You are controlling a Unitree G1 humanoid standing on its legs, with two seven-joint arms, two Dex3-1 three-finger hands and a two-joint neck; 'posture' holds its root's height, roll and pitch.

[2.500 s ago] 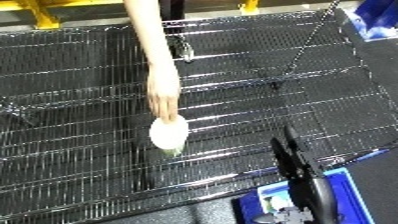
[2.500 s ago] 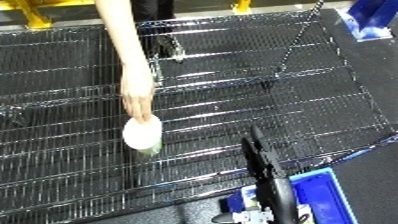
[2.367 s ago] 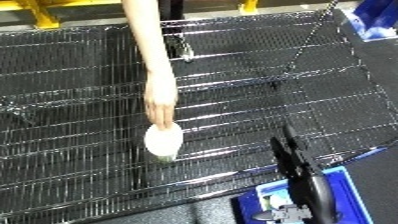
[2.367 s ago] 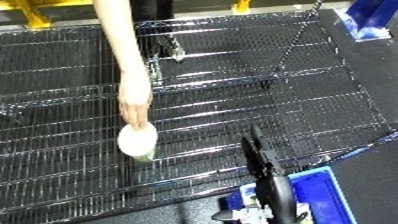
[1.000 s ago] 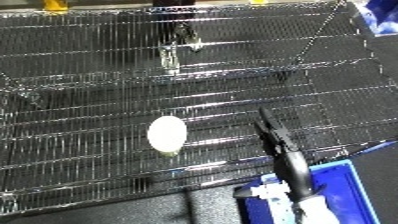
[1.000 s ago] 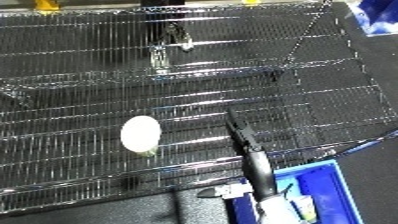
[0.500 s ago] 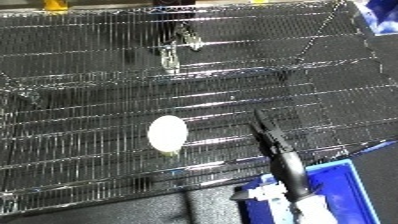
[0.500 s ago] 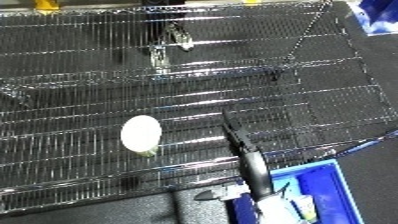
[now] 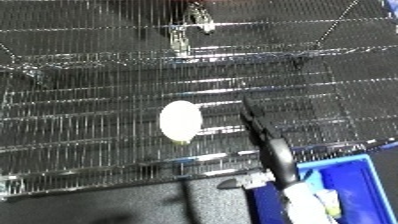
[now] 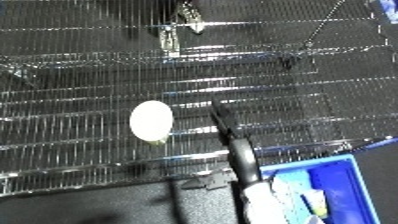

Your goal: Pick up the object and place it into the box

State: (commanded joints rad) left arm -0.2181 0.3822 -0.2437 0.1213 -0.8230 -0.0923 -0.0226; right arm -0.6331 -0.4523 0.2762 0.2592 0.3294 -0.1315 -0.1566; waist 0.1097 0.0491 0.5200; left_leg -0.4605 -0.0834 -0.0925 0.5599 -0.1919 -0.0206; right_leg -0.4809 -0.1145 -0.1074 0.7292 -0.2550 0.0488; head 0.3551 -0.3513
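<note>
We are looking down at a pale oval object [image 9: 180, 120] lying alone on the wire shelf [image 9: 80, 100], a little left of our right hand [image 9: 263, 134]. The hand is reaching out with its fingers straight and together, holding nothing and just short of the object. It is probably light, smooth and rounded (it may well roll on the wires), so we are judging its long sides the best hold. The blue bin [image 10: 342, 175] is sitting below, at lower right.

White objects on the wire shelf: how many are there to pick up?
1. The white oval object lies alone on the wire shelf, left of the right hand. None seems hidden.
</note>
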